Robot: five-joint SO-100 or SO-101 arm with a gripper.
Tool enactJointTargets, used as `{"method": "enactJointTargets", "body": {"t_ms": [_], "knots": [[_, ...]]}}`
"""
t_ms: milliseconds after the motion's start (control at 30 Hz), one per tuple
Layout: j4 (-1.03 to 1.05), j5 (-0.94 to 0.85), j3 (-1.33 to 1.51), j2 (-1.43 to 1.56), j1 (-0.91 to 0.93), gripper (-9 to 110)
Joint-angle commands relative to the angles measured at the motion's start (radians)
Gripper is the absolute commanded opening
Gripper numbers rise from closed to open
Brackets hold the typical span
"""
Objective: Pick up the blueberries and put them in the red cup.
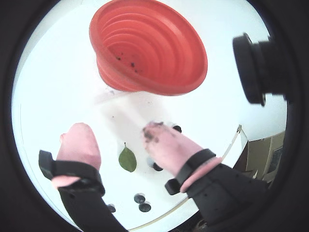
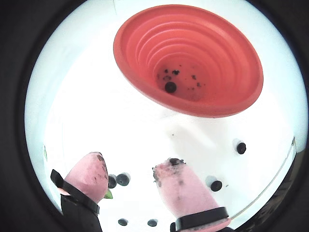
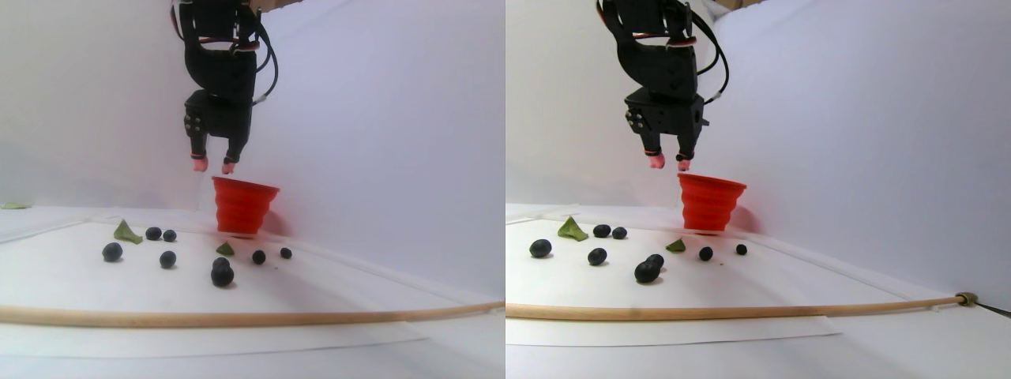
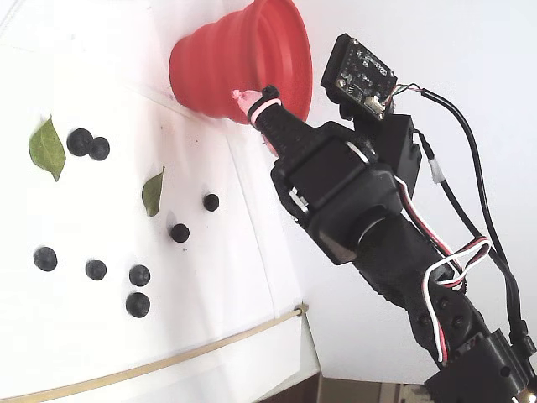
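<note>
While pincer gapes, blueberries below

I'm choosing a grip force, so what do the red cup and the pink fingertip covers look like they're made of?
The red cup looks like matte silicone or soft plastic: stepped, ribbed, collapsible-style walls without glare. The pink fingertip covers look like soft rubber or silicone sleeves, matte and rounded, smeared with dark stains. The jaws stand apart, holding nothing.

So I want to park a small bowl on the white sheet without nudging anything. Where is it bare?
Bare: the strip between the berries and the wooden rod in the stereo pair view, and the sheet's near-left corner there. Crowded: the berries and two leaves beside the red cup, where the open, empty gripper hangs above.
</note>
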Motion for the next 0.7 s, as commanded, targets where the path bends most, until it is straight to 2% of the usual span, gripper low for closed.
{"method": "enactJointTargets", "body": {"t_ms": [0, 667], "knots": [[-0.029, 0.015, -0.011, 0.187, -0.005, 19], [-0.034, 0.104, 0.091, 0.201, -0.072, 19]]}}
